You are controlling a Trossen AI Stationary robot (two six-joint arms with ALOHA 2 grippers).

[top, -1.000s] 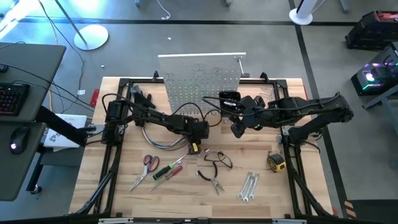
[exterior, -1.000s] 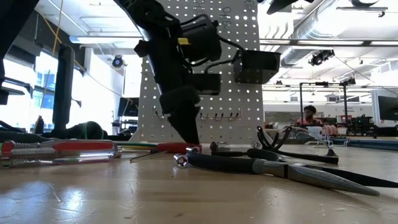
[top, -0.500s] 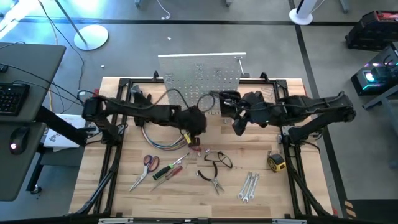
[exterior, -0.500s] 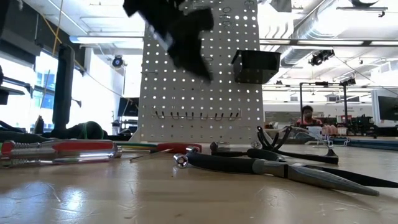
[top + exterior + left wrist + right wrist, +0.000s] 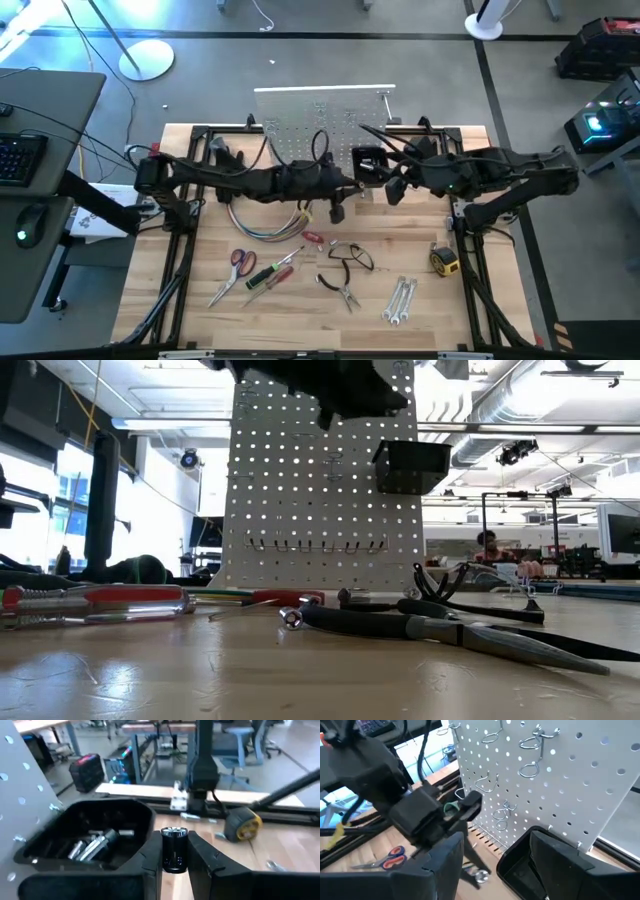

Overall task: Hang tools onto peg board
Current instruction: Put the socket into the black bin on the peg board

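Peg board [image 5: 325,125] stands upright at the table's back edge, black bin [image 5: 90,837] fixed to it with metal bits already inside. Left gripper [image 5: 174,851] is raised just beside the bin, jaws pinched on a small dark cylindrical tool [image 5: 174,847], likely a socket or bit: light, rigid, smooth, could slip; grip mid-body. Right gripper [image 5: 495,857] hovers at the board, jaws wide, empty. Pliers [image 5: 345,290], scissors [image 5: 232,270], 2 screwdrivers [image 5: 268,274], wrenches [image 5: 398,300], tape measure [image 5: 444,261] lie on the table.
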